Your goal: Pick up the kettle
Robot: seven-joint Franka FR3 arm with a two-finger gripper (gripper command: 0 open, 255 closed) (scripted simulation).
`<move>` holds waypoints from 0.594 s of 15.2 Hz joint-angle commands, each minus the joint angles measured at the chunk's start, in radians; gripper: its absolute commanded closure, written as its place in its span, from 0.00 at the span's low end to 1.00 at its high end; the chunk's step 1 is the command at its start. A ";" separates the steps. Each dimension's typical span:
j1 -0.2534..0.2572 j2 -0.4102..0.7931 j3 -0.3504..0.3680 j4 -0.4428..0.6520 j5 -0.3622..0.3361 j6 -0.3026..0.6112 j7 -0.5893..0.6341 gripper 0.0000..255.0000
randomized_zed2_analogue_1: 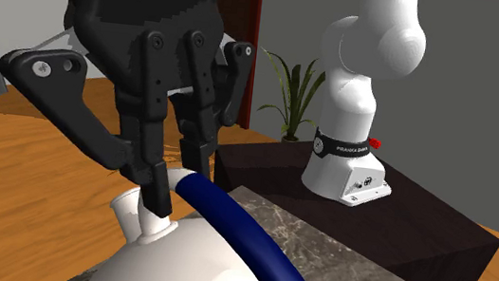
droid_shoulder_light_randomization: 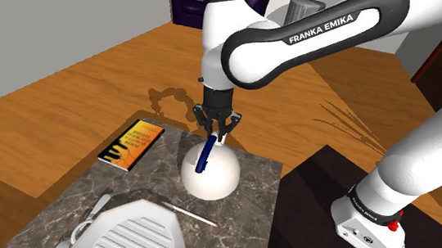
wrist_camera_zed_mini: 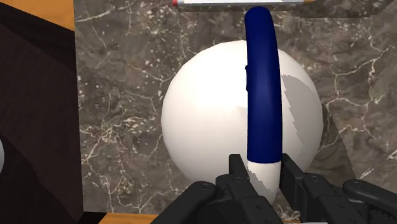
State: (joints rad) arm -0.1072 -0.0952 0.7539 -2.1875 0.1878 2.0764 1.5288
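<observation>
the hand (droid_shoulder_light_randomization: 216,133) hangs straight down from the arm in the shoulder view, its tips at the top of the kettle (droid_shoulder_light_randomization: 218,180), a white dome sitting on the dark marbled surface (droid_shoulder_light_randomization: 259,229). the kettle's blue handle (droid_shoulder_light_randomization: 206,154) arches over the dome and starts right under the hand. a yellow book (droid_shoulder_light_randomization: 133,144) lies near the kettle toward that view's left. a pencil (droid_shoulder_light_randomization: 191,215) and a white ribbed rack (droid_shoulder_light_randomization: 140,235) lie closer to the camera, apart from the kettle.

in the second exterior view the hand is seen close up. one black finger (randomized_zed2_analogue_1: 154,168) comes down onto the white root where the handle joins the body.

in the wrist view the two fingers stand tight on either side of that white root with no gap showing, so i judge the hand clenched on the handle's end.

the grasp looks to be on and the lift not yet begun. the next move calls for a slow, straight rise. held at one end of the handle, the kettle may swing or tilt, so the clamp has to be firm.
</observation>
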 commanded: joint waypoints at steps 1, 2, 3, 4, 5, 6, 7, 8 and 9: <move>0.000 0.000 -0.001 -0.002 0.001 0.001 -0.003 1.00; -0.001 -0.007 -0.003 0.006 0.005 -0.013 -0.005 1.00; -0.001 -0.014 -0.005 0.015 0.008 -0.027 -0.007 1.00; -0.001 -0.021 -0.007 0.023 0.012 -0.041 -0.009 1.00; -0.001 -0.027 -0.009 0.032 0.015 -0.055 -0.010 1.00; -0.001 -0.033 -0.011 0.041 0.017 -0.069 -0.012 1.00; -0.002 -0.039 -0.013 0.050 0.020 -0.082 -0.013 1.00; -0.002 -0.044 -0.015 0.059 0.022 -0.096 -0.014 1.00; -0.002 -0.049 -0.017 0.069 0.024 -0.110 -0.015 1.00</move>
State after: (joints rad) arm -0.1093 -0.1404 0.7376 -2.1273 0.2108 1.9773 1.5133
